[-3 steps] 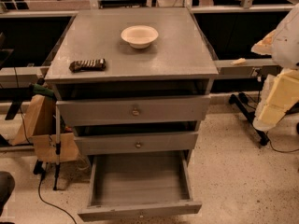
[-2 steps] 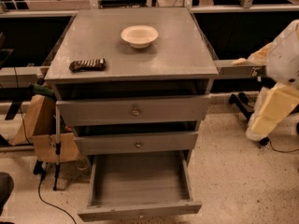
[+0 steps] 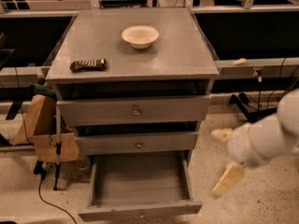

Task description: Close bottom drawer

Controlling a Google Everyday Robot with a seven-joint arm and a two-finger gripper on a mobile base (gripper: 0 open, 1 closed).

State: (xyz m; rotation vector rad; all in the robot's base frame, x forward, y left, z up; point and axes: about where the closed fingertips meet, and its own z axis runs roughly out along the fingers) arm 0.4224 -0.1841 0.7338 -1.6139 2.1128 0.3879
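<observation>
**Matt grey paint, smooth pale plastic**

You see the bottom drawer [image 3: 140, 183] in matt grey paint, seemingly over wood. The cabinet top [image 3: 154, 59] has the same dull grey with a faint sheen. The bowl [image 3: 140, 36] looks smooth and cream. The packet [image 3: 88, 65] is dark and shiny. The gripper [image 3: 216, 162], low at the drawer's right, has matt tan fingers [image 3: 228, 179] spread apart. The floor [image 3: 261, 204] is speckled and polished.

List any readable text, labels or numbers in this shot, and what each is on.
None readable.
Dark wrapper on the cabinet top: any print is too blurred to read.
Bowl, bottom drawer, and the gripper, hanging right of that open drawer: no markings visible.
</observation>
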